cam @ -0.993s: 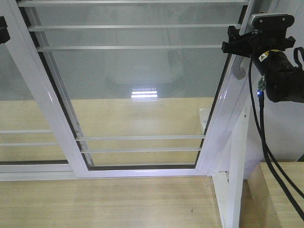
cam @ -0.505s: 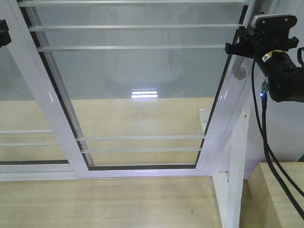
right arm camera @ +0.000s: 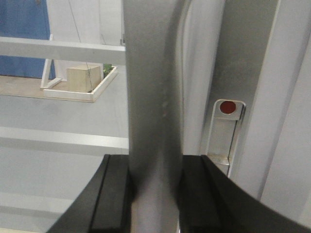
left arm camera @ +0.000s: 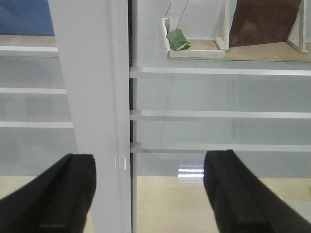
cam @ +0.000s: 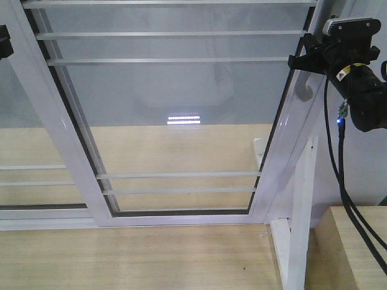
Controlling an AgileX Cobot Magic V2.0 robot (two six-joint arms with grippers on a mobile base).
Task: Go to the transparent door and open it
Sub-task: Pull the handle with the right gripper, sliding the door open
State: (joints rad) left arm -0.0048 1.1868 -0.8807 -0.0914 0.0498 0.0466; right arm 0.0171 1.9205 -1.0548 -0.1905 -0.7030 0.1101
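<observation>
The door (cam: 181, 109) is standing right in front of me, its clear pane and thin white bars filling the front view, with the wooden floor (cam: 151, 254) running under its bottom rail. Its grey handle (cam: 305, 84) is sitting on the right-hand edge stile, hard against the fixed white frame (cam: 302, 199), so the panel looks closed or nearly so.

I am reaching for that handle because it is the one part of the panel that gives me a hold for sliding. My right fingers (right arm camera: 114, 194) are clenching it: the curved metal bar is running upright between the two black pads, and both pads are pressing against its sides with no gap showing. Just beyond it, a small latch plate (right arm camera: 226, 108) with a red dot is facing me. I judge the next step to be a sideways pull to the left, along the track.

My left fingers (left arm camera: 58, 194) are spread wide and gripping nothing. They are hanging in front of a white stile (left arm camera: 92, 97) on the left of the glass, which is lying between them; whether they are touching it I cannot tell.
</observation>
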